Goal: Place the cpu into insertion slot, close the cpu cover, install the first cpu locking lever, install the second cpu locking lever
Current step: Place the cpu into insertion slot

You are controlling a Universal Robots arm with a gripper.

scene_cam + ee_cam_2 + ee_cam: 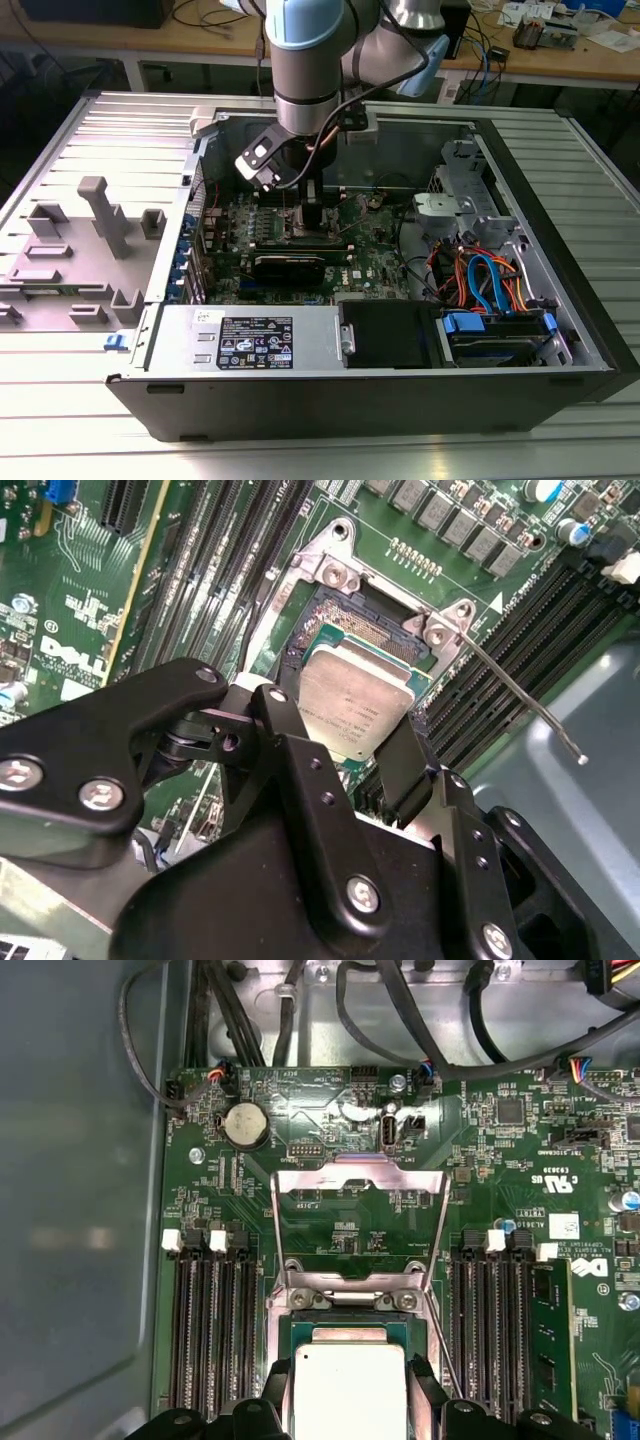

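My gripper (309,218) reaches down into the open computer case over the green circuit board (380,250). It is shut on the cpu (355,695), a flat square chip with a silver-grey top, one black finger (400,765) on each side. The cpu (350,1395) hangs right over the insertion slot (365,630), whose dark pin field shows beyond the chip's far edge. The cpu cover (358,1167), a thin silver frame, stands tilted open behind the insertion slot (345,1328). A thin locking lever (520,695) sticks out, raised, from the socket's corner.
Black memory slots (205,1320) flank the socket on both sides. Black cables (400,1020) run above the board. A power supply (250,340) and a drive bay with blue and orange cables (490,285) fill the case's near side. Grey fixtures (100,215) stand at the exterior view's left.
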